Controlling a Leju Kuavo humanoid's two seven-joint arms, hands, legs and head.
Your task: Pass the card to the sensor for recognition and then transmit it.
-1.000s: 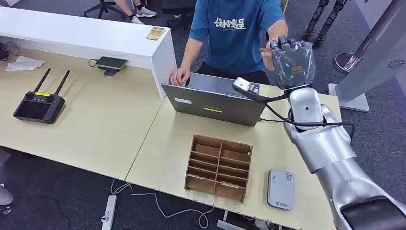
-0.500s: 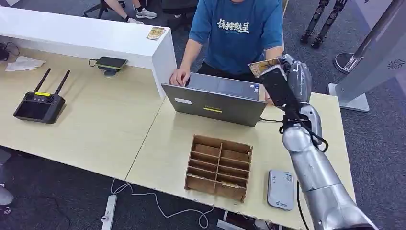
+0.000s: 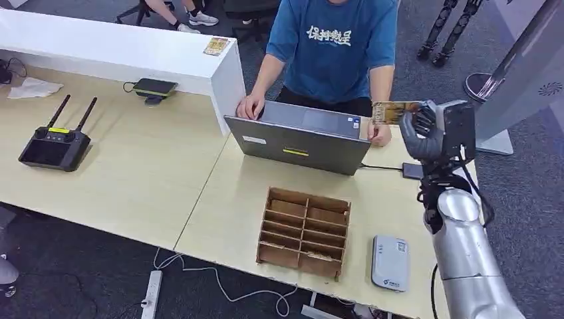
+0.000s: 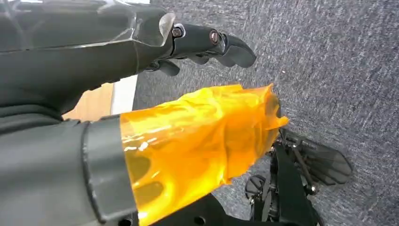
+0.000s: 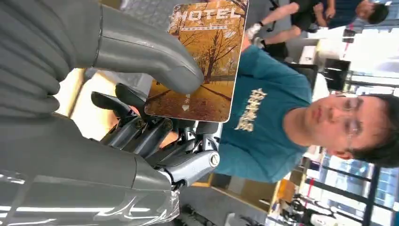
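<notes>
My right hand [image 3: 425, 129] is raised over the table's far right corner and pinches a hotel card [image 3: 394, 111] that sticks out to the left. In the right wrist view the thumb presses on the card [image 5: 202, 52], which shows an autumn tree picture and the word HOTEL, with the darker fingers of my right hand [image 5: 84, 155] behind it. The grey card sensor [image 3: 390, 262] lies flat near the table's front edge, well below the hand. My left hand [image 4: 141, 52] hangs over the carpet with fingers stretched and nothing in it.
A person in a blue shirt [image 3: 332, 46] stands behind an open laptop [image 3: 299, 139], one hand [image 3: 380, 135] just under the card. A cardboard divider box [image 3: 304, 231] sits left of the sensor. A remote controller [image 3: 54, 147] lies far left, beside a white counter [image 3: 133, 50].
My right arm has swung right and down with the card, and the wrist has turned so the card now points left. The person's hand has dropped to the laptop's right corner.
</notes>
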